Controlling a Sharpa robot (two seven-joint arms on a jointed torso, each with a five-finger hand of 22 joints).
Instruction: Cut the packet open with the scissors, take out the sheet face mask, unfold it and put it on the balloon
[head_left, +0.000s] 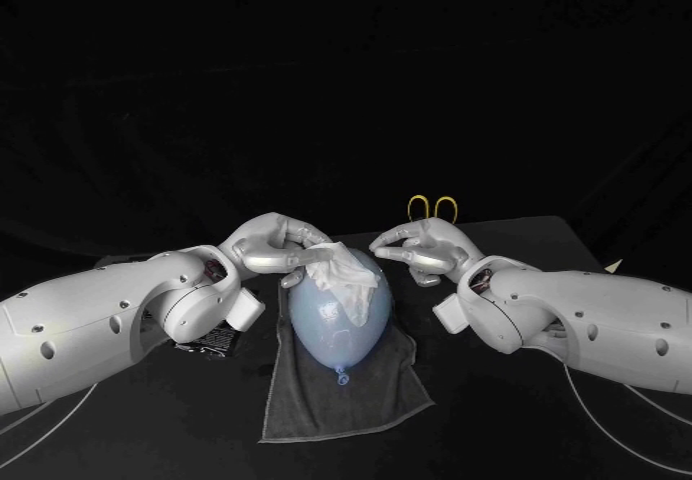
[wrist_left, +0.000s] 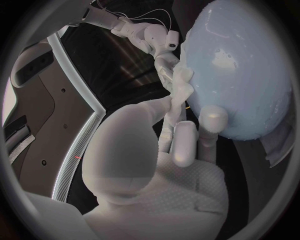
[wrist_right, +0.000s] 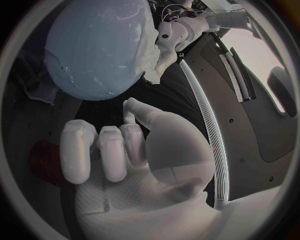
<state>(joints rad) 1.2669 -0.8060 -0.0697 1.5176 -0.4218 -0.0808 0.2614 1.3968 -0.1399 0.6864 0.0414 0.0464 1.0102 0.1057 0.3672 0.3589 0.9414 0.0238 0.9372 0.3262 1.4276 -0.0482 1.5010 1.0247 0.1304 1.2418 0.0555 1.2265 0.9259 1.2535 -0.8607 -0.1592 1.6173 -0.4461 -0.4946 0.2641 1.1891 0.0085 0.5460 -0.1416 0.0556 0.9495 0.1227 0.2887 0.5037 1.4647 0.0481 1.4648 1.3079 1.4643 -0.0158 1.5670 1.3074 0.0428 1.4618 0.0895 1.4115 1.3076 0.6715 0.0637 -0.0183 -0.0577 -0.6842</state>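
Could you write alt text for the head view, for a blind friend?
A robot's left hand holds a crumpled white face mask on a blue balloon lying on a grey towel. Its right hand is curled close by, yellow scissors behind it.

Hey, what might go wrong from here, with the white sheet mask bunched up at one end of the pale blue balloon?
1. The crumpled white sheet mask is gripped by the left hand alone. The right hand is curled beside it and seems to hold nothing, so the mask may end up folded or lopsided.
2. The pale blue balloon lies loose on the dark grey towel, so tugging the mask could roll it aside.
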